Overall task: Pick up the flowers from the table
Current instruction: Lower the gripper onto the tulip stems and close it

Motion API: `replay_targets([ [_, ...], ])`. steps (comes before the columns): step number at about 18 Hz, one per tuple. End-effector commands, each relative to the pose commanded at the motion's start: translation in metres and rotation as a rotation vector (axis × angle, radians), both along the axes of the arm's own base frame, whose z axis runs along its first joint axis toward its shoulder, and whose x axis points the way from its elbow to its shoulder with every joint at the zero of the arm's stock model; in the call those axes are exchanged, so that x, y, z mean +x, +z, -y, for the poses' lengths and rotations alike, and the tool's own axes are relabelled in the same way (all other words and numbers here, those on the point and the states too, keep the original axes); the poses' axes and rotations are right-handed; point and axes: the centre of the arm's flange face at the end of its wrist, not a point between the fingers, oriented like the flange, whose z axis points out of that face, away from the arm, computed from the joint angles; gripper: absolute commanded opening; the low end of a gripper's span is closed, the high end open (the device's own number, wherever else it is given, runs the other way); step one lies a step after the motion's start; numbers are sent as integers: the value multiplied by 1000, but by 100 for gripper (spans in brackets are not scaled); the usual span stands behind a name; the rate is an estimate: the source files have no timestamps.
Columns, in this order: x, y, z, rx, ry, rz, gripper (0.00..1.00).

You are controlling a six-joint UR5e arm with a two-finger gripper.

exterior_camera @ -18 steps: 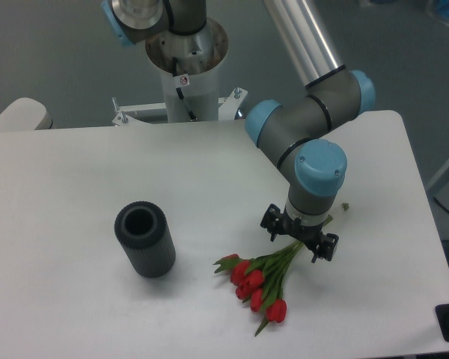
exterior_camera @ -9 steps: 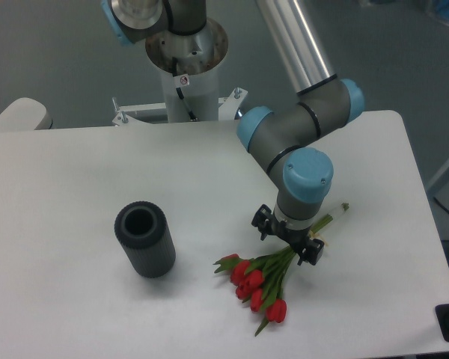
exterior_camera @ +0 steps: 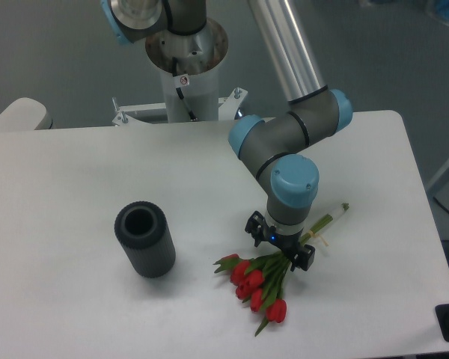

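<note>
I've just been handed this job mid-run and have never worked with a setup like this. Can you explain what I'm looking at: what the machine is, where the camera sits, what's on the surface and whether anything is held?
There is one view only: a fixed camera looking down at the table from the front. The grey jointed thing with light blue caps is a single robot arm, mounted on the white pedestal behind the table. At its tip is a small black two-finger gripper, pointing down.

Two things lie on the white surface. On the left stands a dark grey ribbed cylinder vase, upright, with its opening showing. To the right lie the flowers, red tulips with green stems running up towards the right.

The gripper sits right over the stems, low at the table. The flowers lie flat, not lifted. The fingers are open and have not closed on the stems.
</note>
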Motion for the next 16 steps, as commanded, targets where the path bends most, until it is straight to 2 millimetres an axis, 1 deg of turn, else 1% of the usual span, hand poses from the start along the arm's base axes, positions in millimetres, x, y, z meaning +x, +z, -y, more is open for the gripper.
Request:
replay_targets([
  [2, -1, 1, -1, 2, 0, -2, 100],
  [9, 0, -12, -1, -10, -2, 14, 100],
  [15, 0, -12, -2, -6, -5, 11, 100],
  [16, 1, -11, -3, -5, -6, 10, 95],
])
